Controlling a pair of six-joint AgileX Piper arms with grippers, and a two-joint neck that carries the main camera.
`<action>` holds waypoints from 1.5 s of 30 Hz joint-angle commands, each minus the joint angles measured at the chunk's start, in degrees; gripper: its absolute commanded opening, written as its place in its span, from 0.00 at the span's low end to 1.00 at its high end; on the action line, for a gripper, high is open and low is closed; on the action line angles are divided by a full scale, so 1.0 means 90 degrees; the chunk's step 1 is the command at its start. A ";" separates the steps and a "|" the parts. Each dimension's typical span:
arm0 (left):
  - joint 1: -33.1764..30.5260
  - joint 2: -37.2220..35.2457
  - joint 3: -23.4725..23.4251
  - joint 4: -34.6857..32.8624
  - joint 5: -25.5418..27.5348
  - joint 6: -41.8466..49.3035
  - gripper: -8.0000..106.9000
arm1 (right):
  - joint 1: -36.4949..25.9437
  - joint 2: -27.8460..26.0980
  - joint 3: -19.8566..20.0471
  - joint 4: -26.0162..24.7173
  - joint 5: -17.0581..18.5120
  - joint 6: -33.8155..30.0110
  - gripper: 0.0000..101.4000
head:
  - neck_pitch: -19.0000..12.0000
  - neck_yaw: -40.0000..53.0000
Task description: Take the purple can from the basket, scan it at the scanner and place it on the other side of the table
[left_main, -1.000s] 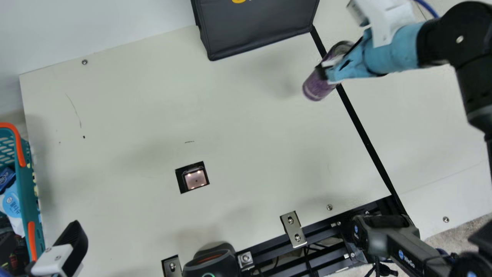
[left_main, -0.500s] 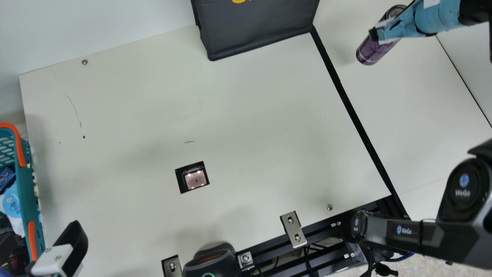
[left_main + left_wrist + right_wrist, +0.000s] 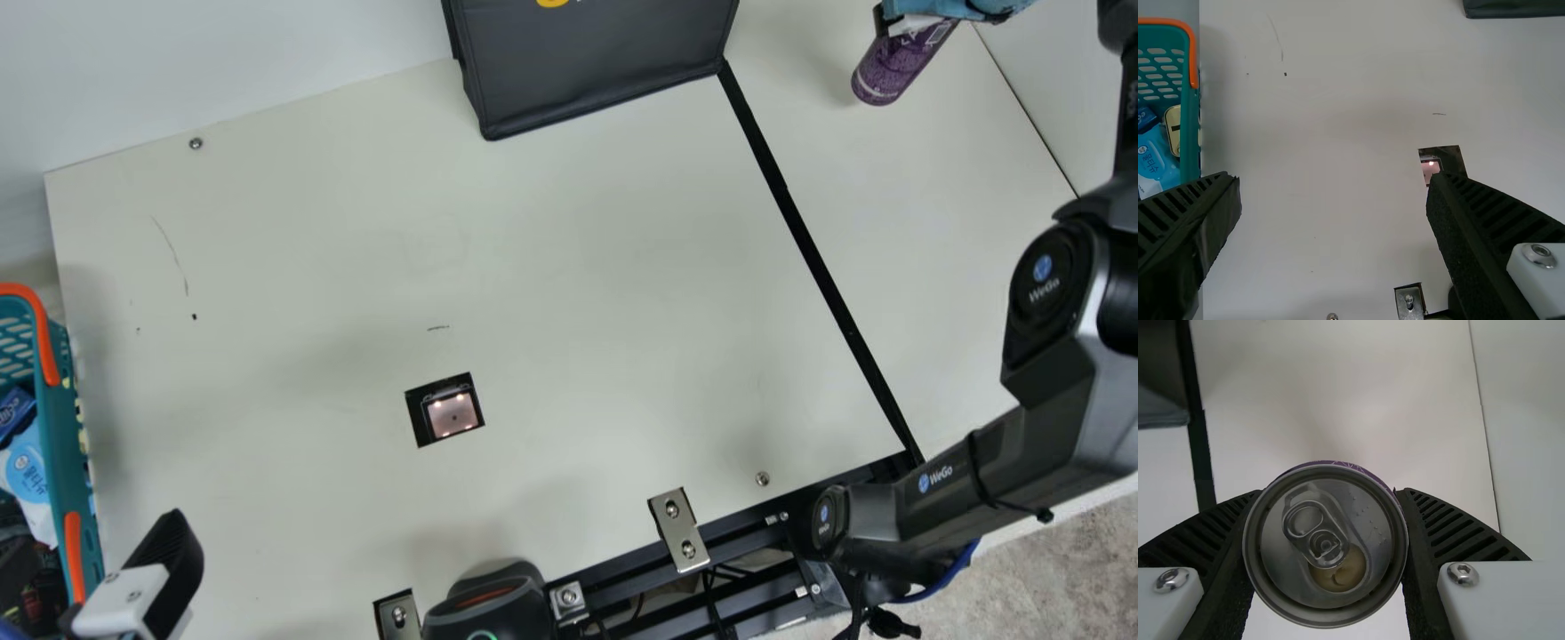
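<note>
At the main view's top right, my right gripper [image 3: 920, 20] holds the purple can [image 3: 900, 64] over the table section beyond the black strip. In the right wrist view the can's silver top [image 3: 1326, 545] sits squeezed between both fingers of the right gripper [image 3: 1328, 540]. My left gripper [image 3: 142, 578] is at the main view's lower left; in the left wrist view the left gripper [image 3: 1333, 193] stands open, nothing between its fingers. The scanner window [image 3: 452, 414] is set in the table [image 3: 569, 293]. The teal basket [image 3: 64, 444] with several packets is at the far left.
A dark box-shaped bag [image 3: 596, 62] stands at the table's back edge, left of the can. A black handheld device [image 3: 487, 609] and metal brackets [image 3: 678, 529] line the front edge. The black strip [image 3: 818, 258] divides the tabletop.
My right gripper has carried the purple can rightward across the black strip, then farther toward the back. My left gripper has kept still.
</note>
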 commanded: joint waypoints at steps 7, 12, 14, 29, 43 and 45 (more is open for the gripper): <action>0.0000 0.0000 0.0000 0.0000 0.0000 0.0000 0.85 | -0.0243 0.0761 -0.0931 -0.0040 0.0138 0.0402 0.00 | -0.0184 -0.0015; 0.0000 0.0000 0.0000 0.0000 0.0000 0.0000 0.85 | -0.0380 0.1038 -0.1205 -0.0033 0.0137 0.0465 0.00 | -0.0184 -0.0015; 0.0000 0.0000 0.0000 0.0000 0.0000 0.0000 0.85 | -0.0421 0.1111 -0.1254 -0.0013 0.0119 0.0461 0.00 | -0.0184 -0.0015; 0.0000 0.0000 0.0000 0.0000 0.0000 0.0000 0.85 | -0.0509 0.1214 -0.1039 0.0018 -0.0041 0.0339 0.10 | -0.0184 -0.0015; 0.0000 0.0000 0.0000 0.0000 0.0000 0.0000 0.85 | -0.0497 0.1114 -0.0758 -0.0072 -0.0185 0.0369 0.56 | -0.0184 -0.0015; 0.0000 0.0000 0.0000 0.0000 0.0000 0.0000 0.85 | -0.0499 0.1087 -0.0713 -0.0086 -0.0220 0.0379 0.63 | -0.0184 -0.0015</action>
